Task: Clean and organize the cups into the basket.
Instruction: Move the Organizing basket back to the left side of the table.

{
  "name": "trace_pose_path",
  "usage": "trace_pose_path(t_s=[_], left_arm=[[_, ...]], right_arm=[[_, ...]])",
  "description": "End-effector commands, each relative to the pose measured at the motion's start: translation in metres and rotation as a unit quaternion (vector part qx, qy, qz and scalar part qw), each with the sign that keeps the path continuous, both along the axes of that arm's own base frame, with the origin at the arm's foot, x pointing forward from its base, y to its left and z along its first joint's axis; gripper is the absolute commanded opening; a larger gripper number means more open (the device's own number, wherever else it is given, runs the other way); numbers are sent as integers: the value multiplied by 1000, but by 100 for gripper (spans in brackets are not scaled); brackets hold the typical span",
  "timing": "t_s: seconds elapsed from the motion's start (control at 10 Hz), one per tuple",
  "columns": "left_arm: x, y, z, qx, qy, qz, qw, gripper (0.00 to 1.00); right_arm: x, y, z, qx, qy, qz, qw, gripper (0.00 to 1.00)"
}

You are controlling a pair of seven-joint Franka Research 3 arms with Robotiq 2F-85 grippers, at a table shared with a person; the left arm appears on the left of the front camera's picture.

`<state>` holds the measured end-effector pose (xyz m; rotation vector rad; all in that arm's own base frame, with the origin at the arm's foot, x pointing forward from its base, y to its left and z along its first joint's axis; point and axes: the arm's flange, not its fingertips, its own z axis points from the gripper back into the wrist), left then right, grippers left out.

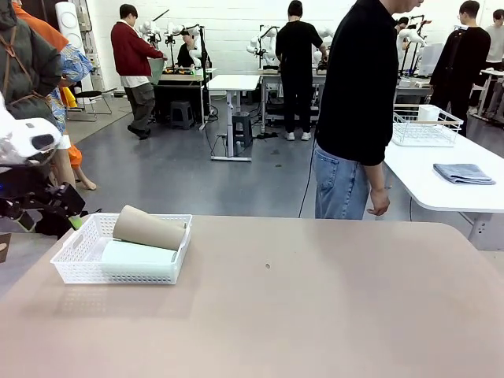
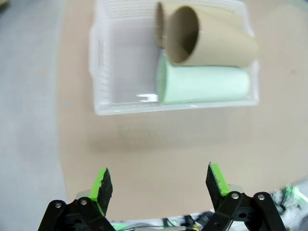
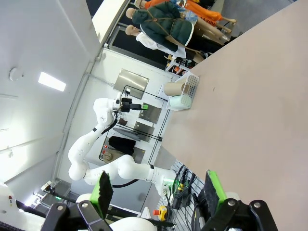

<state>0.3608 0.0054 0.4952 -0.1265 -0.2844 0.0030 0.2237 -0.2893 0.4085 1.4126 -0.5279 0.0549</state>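
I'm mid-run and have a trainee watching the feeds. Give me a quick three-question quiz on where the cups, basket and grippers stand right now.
1. True or false: the tan-brown cup stands upright in the white basket.
2. Which cup lies lower in the basket? A) the mint green cup B) the tan-brown cup
3. Fill in: the left gripper is ____ and holds nothing; so is the right gripper.

Key
1. False: it lies on its side, partly resting on the mint green cup and the basket's rim.
2. A
3. open
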Motion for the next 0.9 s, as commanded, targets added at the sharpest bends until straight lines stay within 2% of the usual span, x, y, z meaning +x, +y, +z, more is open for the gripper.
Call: trace_pose_path(t_s=[0.0,0.2,0.3,0.4,0.5,0.8], left_arm=[[7,57,20,-191,64,-72,977,100],[4,103,26,-268,44,-120,955,100],[3,127,28,-301,16,-125,945,100],[3,160,28,-350,-9,-123,929,100],[6,190,22,-380,-24,-104,919,100],[21,269,-17,-476,-24,-35,878,100]], right_arm=[[0,3,1,-1,7,-4,1000,100],[0,3,1,-1,7,-4,1000,100],[0,3,1,-1,7,-4,1000,100],[0,3,1,-1,7,-4,1000,100],[0,3,1,-1,7,-4,1000,100],[0,3,1,-1,7,-4,1000,100]])
